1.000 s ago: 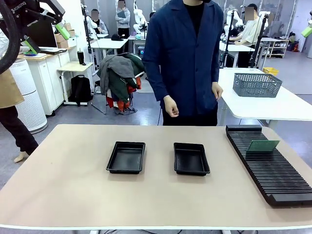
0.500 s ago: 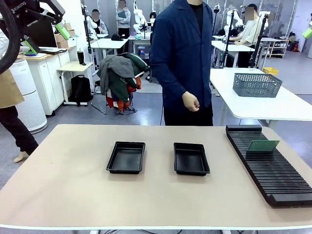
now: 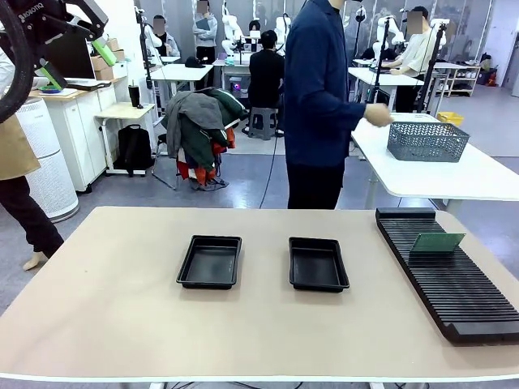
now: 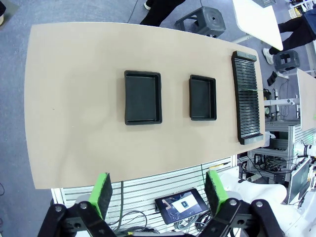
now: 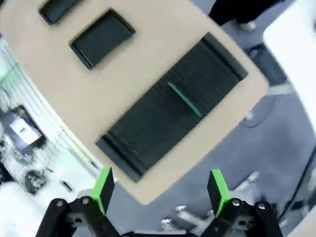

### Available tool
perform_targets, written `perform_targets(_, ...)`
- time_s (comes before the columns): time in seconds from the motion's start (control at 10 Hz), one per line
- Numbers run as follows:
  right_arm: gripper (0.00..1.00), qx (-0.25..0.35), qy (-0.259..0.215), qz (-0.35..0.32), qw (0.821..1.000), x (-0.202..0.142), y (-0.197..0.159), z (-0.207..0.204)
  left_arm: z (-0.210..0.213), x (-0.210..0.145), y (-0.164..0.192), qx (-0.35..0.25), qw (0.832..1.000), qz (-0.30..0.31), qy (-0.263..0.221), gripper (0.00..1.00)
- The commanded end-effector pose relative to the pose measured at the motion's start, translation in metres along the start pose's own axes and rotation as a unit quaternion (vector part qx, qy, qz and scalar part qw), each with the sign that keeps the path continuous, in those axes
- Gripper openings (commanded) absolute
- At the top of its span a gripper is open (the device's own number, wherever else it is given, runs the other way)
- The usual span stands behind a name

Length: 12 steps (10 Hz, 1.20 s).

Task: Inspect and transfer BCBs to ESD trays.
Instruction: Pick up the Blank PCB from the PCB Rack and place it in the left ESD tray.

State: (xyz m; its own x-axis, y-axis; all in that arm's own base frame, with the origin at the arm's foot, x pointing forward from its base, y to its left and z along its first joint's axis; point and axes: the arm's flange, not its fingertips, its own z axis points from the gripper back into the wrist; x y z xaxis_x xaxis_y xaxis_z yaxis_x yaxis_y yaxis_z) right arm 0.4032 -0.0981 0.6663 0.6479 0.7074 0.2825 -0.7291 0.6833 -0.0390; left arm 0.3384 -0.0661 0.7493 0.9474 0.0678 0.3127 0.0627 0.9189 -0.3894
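Looks like a pick for right gripper (image 5: 160,177), spread, high above rack (image 5: 148,133) holding lone upright BCB (image 5: 185,98), long axis across rack; left gripper (image 4: 158,182) also spread, farther off.

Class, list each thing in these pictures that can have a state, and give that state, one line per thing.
left tray: empty
right tray: empty
board: standing upright in a slot of the rack
rack: one slot filled, the rest empty
left gripper: open, holding nothing
right gripper: open, holding nothing
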Motion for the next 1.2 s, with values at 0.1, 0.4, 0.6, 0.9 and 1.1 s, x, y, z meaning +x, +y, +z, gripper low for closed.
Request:
perform_targets(0.1, 1.00, -0.012, -0.015, 0.145, 0.989, -0.011, -0.017, -0.077, -0.001, 0.000, 0.001, -0.001, 1.000, 0.001, 0.000, 1.00)
perform_targets(0.4, 1.00, -0.005, 0.004, 0.266, 0.964, -0.007, -0.031, -0.149, -0.001, 0.000, 0.001, -0.001, 1.000, 0.001, 0.000, 1.00)
perform_targets(0.6, 1.00, -0.008, 0.027, 0.309, 0.951, -0.001, -0.036, -0.186, -0.001, 0.000, 0.001, -0.001, 1.000, 0.001, 0.000, 1.00)
perform_targets(0.9, 1.00, -0.002, 0.060, 0.339, 0.939, 0.005, -0.041, -0.231, -0.001, 0.000, 0.001, -0.001, 1.000, 0.001, 0.000, 1.00)
perform_targets(1.1, 1.00, 0.003, 0.067, 0.347, 0.935, 0.009, -0.045, -0.252, -0.001, 0.000, 0.001, -0.001, 1.000, 0.001, 0.000, 1.00)
